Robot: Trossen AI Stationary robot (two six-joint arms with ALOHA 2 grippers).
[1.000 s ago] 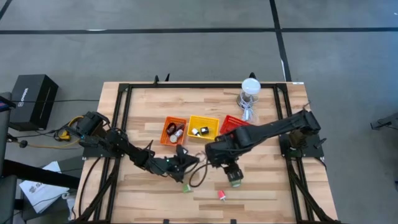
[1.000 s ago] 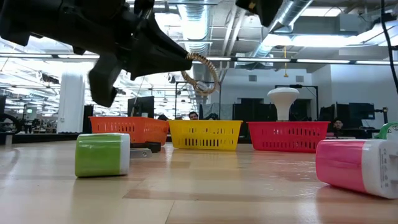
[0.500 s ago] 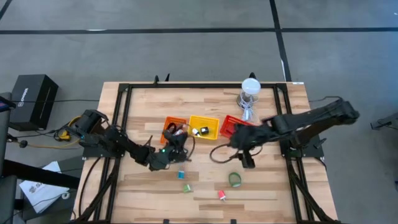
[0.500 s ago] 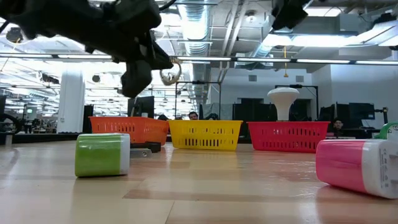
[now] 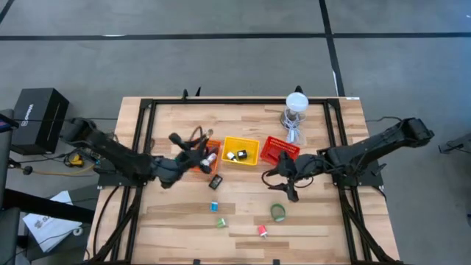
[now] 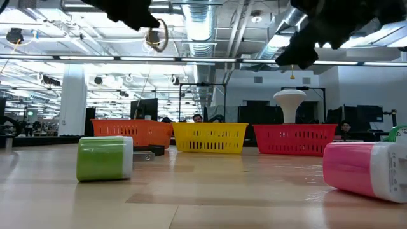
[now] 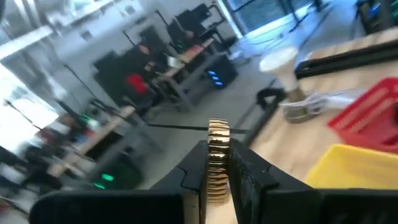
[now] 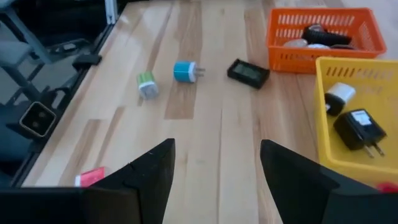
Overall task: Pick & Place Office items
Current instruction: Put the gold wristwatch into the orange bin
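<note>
My left gripper [image 5: 196, 145] is shut on a ribbed beige ring [image 6: 156, 35] high above the table, at the left end of the orange basket [image 5: 207, 155]. My right gripper [image 8: 216, 177] stands open above bare wood near the red basket [image 5: 280, 149], holding nothing. Flat on the table lie a green ring [image 5: 278, 213], a black piece [image 5: 215, 182], a blue piece [image 5: 214, 206], a green piece [image 5: 221, 221] and a pink piece [image 5: 263, 231]. My left gripper pinches the beige ring's band [image 7: 217, 163] between its two fingers, which lie about level. The ring stands on edge between the fingers, and its free part [image 7: 218, 132] sticks out past their tips. It is lifted well clear of the table and baskets.
The orange basket, a yellow basket [image 5: 241, 151] and the red basket stand in a row mid-table, the first two with small items in them. A lamp with a white bulb [image 5: 295, 109] stands at the far right. Black rails frame the table.
My left gripper has risen and gone toward the far edge, to the orange basket, rolling as it went; the beige ring went with it, higher above the table. My right gripper has drawn back from the green ring, which stays on the table, toward the red basket.
</note>
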